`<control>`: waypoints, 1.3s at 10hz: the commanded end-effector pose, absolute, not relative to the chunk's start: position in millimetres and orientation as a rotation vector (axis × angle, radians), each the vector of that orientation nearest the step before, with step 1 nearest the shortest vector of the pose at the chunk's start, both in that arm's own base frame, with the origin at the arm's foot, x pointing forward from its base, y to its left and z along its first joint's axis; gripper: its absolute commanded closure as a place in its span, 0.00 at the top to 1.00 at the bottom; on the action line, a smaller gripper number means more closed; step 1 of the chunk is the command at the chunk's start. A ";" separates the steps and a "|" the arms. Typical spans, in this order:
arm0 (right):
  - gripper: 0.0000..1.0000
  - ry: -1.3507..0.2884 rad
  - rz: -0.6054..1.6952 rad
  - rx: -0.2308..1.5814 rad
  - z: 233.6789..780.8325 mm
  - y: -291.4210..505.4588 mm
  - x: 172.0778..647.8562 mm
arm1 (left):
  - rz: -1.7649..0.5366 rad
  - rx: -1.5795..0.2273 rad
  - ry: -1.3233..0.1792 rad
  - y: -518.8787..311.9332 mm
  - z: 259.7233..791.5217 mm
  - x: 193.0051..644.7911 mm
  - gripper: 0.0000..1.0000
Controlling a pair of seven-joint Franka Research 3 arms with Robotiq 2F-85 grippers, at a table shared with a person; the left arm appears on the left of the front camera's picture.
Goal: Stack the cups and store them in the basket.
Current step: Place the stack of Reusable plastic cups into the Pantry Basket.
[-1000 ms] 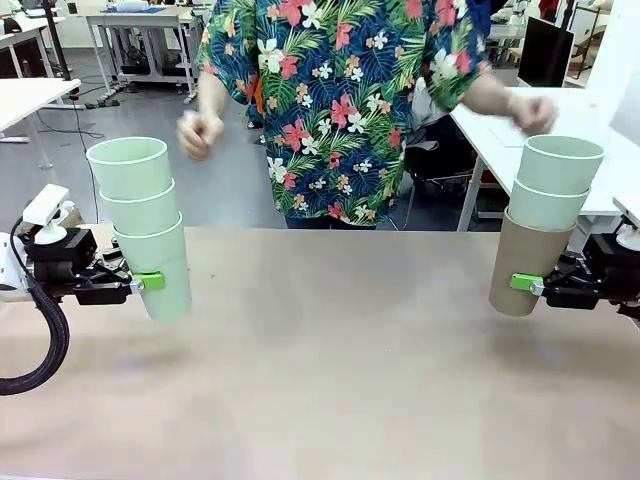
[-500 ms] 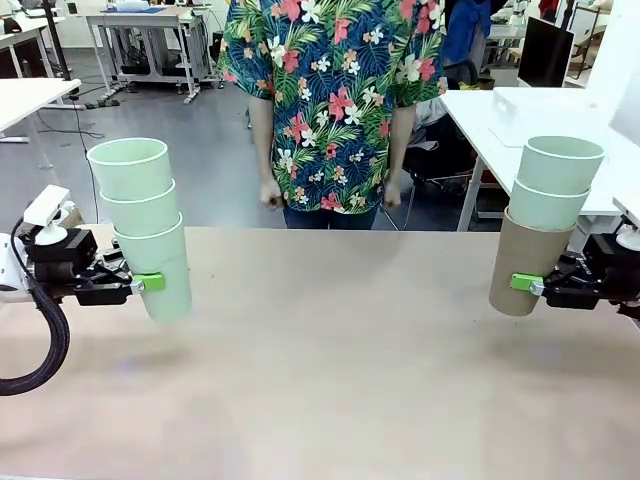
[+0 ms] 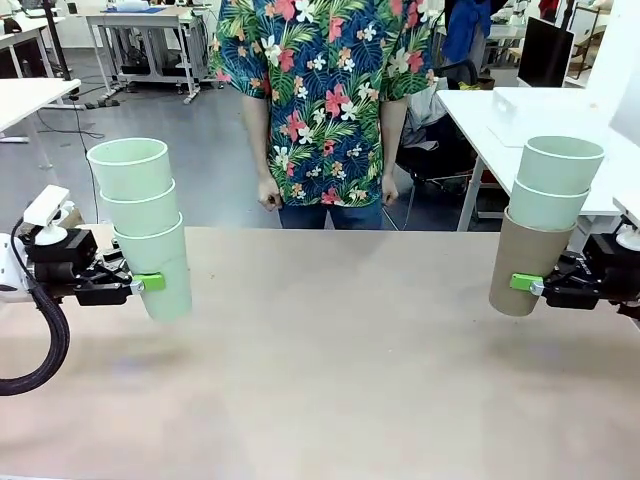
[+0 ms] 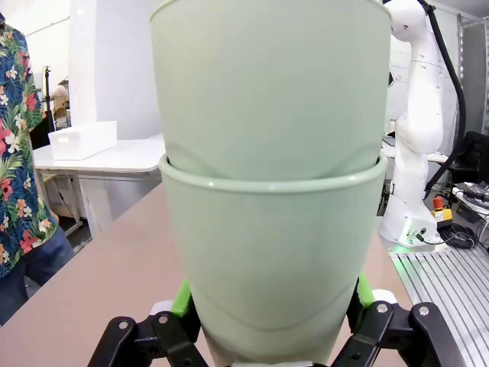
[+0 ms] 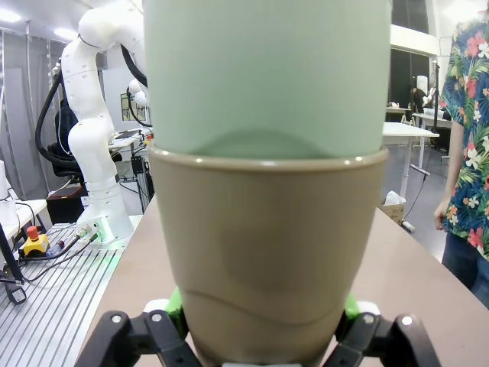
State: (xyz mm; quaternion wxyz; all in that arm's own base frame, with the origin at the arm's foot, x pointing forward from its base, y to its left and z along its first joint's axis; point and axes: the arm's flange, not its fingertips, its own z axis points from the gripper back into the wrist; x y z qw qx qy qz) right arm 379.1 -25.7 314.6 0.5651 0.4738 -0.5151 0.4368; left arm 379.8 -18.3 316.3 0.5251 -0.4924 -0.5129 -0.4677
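My left hand (image 3: 152,283) is clamped on the lowest mint cup (image 3: 160,275), green pads pressed to either side of its lower wall. Two more mint cups (image 3: 133,172) are nested in it, so I hold a stack of three at the left edge of the counter (image 3: 330,360). The stack leans, its mouth tipped out toward my left.

My right hand (image 3: 524,284) is closed on the tan cup (image 3: 527,255), gripping it low on the body. Two pale green cups (image 3: 556,165) sit nested inside it, and this stack leans the other way, out toward my right. It hangs at the counter's right edge, well apart from the other stack, with bare counter between them.

Both stacks seem to hang clear of the surface, with faint shadows beneath them, though I cannot tell for sure.

Along my left fingers (image 4: 181,300), the mint wall bulges between the green pads, with the next cup's body rising out of its rim. Along my right fingers (image 5: 175,303), the tan wall sits between the pads the same way, with mint above its rim.

The basket (image 3: 522,103) stands off my counter, on a white side counter (image 3: 500,135) behind my right stack.

A person (image 3: 320,100) in a flowered shirt stands at the far side, both hands (image 3: 268,193) hanging loosely at the hips, touching nothing.
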 end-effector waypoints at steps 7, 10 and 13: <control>0.83 -1.226 1.024 1.109 319.2 -25.3 380.3 | -1.121 -1.185 -1.232 -19.3 321.4 379.9 0.87; 0.83 -1.226 1.024 1.109 319.2 -25.3 380.3 | -1.121 -1.185 -1.232 -19.3 321.4 379.9 0.87; 0.83 -1.226 1.024 1.109 319.2 -25.3 380.3 | -1.121 -1.185 -1.232 -19.3 321.4 379.9 0.87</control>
